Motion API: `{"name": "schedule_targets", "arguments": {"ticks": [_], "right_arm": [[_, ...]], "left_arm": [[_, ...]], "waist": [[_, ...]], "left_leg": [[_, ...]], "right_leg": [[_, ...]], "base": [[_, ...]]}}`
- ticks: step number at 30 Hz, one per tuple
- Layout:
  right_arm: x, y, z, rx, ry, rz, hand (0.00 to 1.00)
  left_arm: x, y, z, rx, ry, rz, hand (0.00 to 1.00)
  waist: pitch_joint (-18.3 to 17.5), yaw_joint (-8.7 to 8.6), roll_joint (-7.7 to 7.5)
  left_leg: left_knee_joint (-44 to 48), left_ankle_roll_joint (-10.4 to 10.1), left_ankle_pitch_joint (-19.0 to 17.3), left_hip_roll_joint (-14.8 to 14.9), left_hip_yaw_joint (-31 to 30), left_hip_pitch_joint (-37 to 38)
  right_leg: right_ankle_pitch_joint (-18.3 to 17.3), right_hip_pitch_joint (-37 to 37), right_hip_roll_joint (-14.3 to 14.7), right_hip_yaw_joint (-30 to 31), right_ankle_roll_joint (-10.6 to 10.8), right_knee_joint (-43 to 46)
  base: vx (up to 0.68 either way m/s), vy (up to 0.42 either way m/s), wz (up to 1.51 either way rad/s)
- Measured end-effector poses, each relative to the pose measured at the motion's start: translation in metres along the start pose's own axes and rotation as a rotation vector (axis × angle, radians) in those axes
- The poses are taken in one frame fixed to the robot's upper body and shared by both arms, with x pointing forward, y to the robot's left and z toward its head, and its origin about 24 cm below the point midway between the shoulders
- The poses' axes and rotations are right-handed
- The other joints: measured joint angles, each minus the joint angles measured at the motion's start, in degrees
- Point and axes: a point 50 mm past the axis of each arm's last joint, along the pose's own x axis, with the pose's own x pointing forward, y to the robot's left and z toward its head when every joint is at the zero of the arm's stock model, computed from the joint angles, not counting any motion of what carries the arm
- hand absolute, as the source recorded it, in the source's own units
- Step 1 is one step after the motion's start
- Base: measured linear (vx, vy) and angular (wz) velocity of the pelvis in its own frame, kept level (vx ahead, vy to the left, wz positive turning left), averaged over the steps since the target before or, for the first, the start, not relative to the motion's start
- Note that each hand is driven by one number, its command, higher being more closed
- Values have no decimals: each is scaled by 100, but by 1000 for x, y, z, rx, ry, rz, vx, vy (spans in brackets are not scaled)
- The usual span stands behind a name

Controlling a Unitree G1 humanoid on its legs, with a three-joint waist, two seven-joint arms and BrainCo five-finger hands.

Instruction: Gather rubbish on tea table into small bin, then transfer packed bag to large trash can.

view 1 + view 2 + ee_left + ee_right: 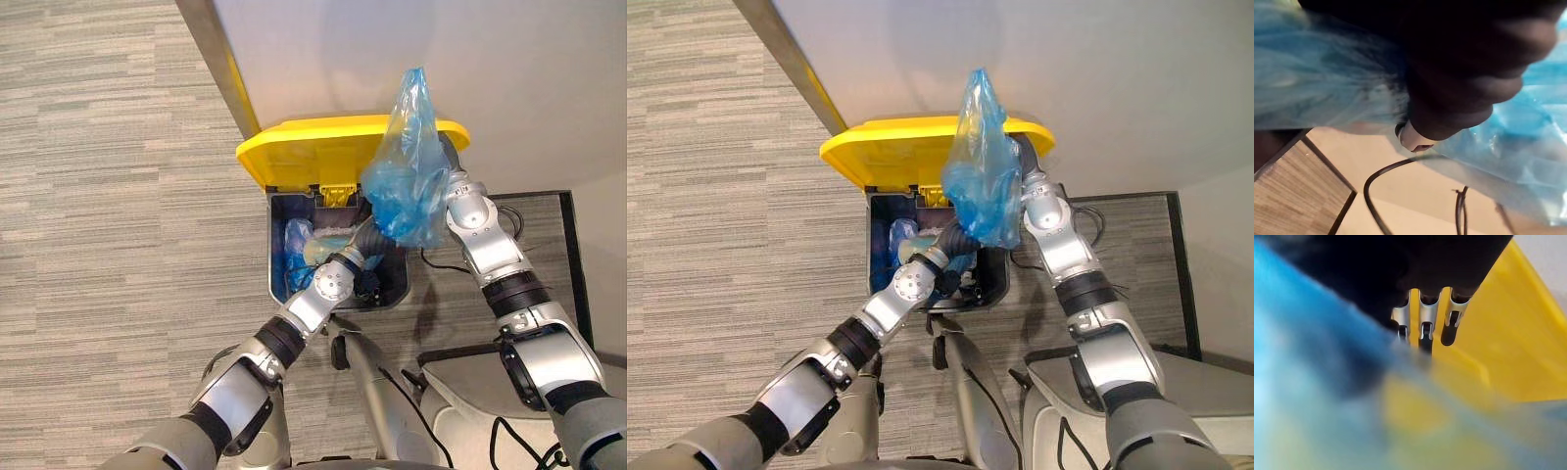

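A blue plastic bag (pixel 407 176) of rubbish hangs in the air over the large trash can (pixel 277 255), whose yellow lid (pixel 313 152) stands open against the wall. My right hand (pixel 451 157) is behind the bag's upper part, close to the lid. In the right wrist view its fingers (pixel 1425 318) curl by the blue film with the yellow lid behind them. My left hand (pixel 374 238) reaches in under the bag above the can's mouth, and the bag hides its fingers. Blue film (pixel 1518 142) surrounds it in the left wrist view.
Inside the can lie another blue bag and pale rubbish (pixel 299 245). A white wall with a metal strip (pixel 220 69) at its foot runs behind the can. Striped grey carpet (pixel 118 196) spreads to the left. A dark-framed panel (pixel 568 245) lies on the floor at the right.
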Motion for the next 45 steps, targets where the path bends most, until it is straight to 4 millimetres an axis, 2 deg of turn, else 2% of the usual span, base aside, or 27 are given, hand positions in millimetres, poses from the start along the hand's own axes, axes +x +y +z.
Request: {"name": "schedule_targets", "arguments": {"ticks": [2, 7, 9, 12, 16, 18, 20, 23, 24, 29, 33, 41, 45], "right_arm": [[1, 5, 6, 16, -23, 0, 0], [5, 9, 17, 32, -58, -20, 0], [8, 11, 27, 40, -94, -20, 0], [10, 11, 35, 41, -123, -36, 0], [12, 9, 40, 28, -139, -41, 0], [13, 7, 43, 13, -149, -49, 0], [13, 5, 43, 0, -150, -62, 0], [13, 1, 41, -65, -154, -69, 0], [12, -1, 41, -102, -157, -69, 0], [11, 0, 41, -234, -175, -44, 0], [11, 6, 50, -279, -223, -18, 0], [11, 7, 50, -356, -236, 1, 0], [10, 14, 50, -410, -244, 44, 0]], "left_arm": [[2, 0, -4, 23, 21, 0, 100], [3, 15, -16, -15, 87, 98, 100], [0, 26, -25, -14, 140, 165, 100], [-3, 34, -33, -16, 185, 229, 100], [-5, 44, -35, -20, 202, 315, 100], [-6, 50, -36, -32, 207, 357, 100], [-8, 56, -38, -44, 217, 400, 100], [-10, 63, -40, -53, 230, 440, 100], [-11, 65, -42, -51, 239, 446, 0], [-16, 61, -53, -55, 290, 434, 0], [-17, 60, -57, -57, 312, 411, 0], [-17, 58, -58, -50, 318, 384, 0], [-18, 59, -60, -50, 321, 384, 0]], "waist": [[27, -15, -23], [64, -32, -56], [165, -12, -129], [227, 2, -150], [227, 15, -150], [227, -23, -150], [227, -27, -150], [227, -11, -150], [227, -9, -150], [227, -25, -150], [227, -17, -151], [226, -46, -150], [223, -25, -148]], "left_leg": [[102, -3, -5, 0, 55, -80], [419, 55, -142, -18, 237, -425], [414, 101, -162, -25, 380, -505], [397, 126, -175, -18, 442, -632], [363, 105, -165, -1, 439, -679], [364, 93, -157, -2, 445, -691], [373, 100, -152, -5, 453, -696], [418, 122, -139, -16, 447, -753], [432, 123, -139, -19, 439, -785], [438, 145, -149, -21, 474, -863], [440, 150, -151, -17, 504, -944], [427, 152, -148, -45, 704, -952], [385, 236, -98, -117, 736, -921]], "right_leg": [[38, -12, -6, 2, -59, -51], [152, -234, -83, 15, -3, -45], [242, -303, -83, 132, 99, -79], [366, -389, -84, 164, 199, -215], [371, -479, -75, 136, 182, -211], [383, -492, -73, 127, 79, -212], [387, -491, -77, 128, 71, -213], [395, -493, -115, 103, 58, -223], [397, -500, -137, 82, 55, -223], [403, -522, -203, 48, 52, -258], [405, -632, -203, 58, 48, -269], [443, -650, -322, 92, -11, -223], [443, -618, -427, 98, -10, -200]], "base": [[0, 0, 0], [-51, 22, -3], [-50, 25, -20], [-19, 5, -6], [60, -23, 0], [98, -18, -2], [67, -2, 0], [29, 6, 7], [13, 5, 13], [20, 0, 8], [59, -12, -2], [63, 23, 0], [32, 32, 8]]}}
